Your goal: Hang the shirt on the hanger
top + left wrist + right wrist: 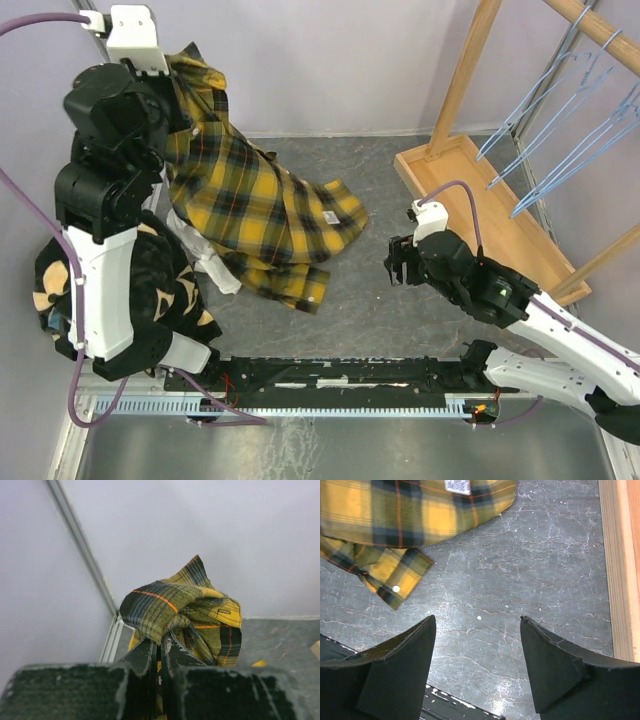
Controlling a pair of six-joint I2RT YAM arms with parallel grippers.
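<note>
Barely begun: the left gripper [160, 650] clamps the plaid shirt [260, 210] aloft. The right gripper [477, 619] hangs open and empty over the table [545, 555]. The light-blue wire hangers [527, 108] hang untouched on the wooden rack [470, 175].

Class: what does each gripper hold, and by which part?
Left gripper pinches a bunched fold of the yellow-and-black plaid flannel shirt; right gripper holds nothing.

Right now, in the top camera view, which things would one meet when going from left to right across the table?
Black fleece → plaid shirt → right gripper → wooden stand → blue hangers. The white garment overlaps the shirt, so I leave it out.
</note>
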